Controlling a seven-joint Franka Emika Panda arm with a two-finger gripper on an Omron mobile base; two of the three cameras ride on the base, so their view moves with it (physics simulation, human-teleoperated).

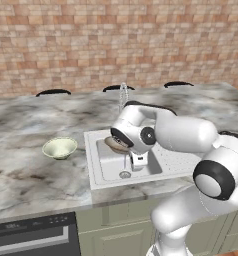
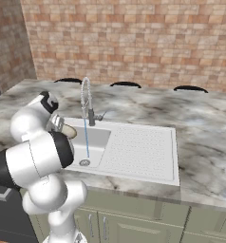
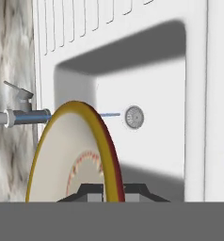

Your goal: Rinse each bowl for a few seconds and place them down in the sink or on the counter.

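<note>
Grey-beige veined marble counter point(image 1: 36, 165) fills mid frame.
A pale green-cream round bowl point(image 1: 59, 148) sits left of the white inset sink point(image 1: 93, 165).

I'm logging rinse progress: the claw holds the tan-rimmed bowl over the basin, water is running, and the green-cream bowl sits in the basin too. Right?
Not quite. The green-cream bowl sits on the counter left of the sink, as the left base view shows. The rest holds: the claw grips the tan-rimmed bowl over the basin, and water runs.

No text, label, brand, number or sign can be read anywhere; the marks on the oven panel point(image 1: 33, 224) are too blurred.
</note>
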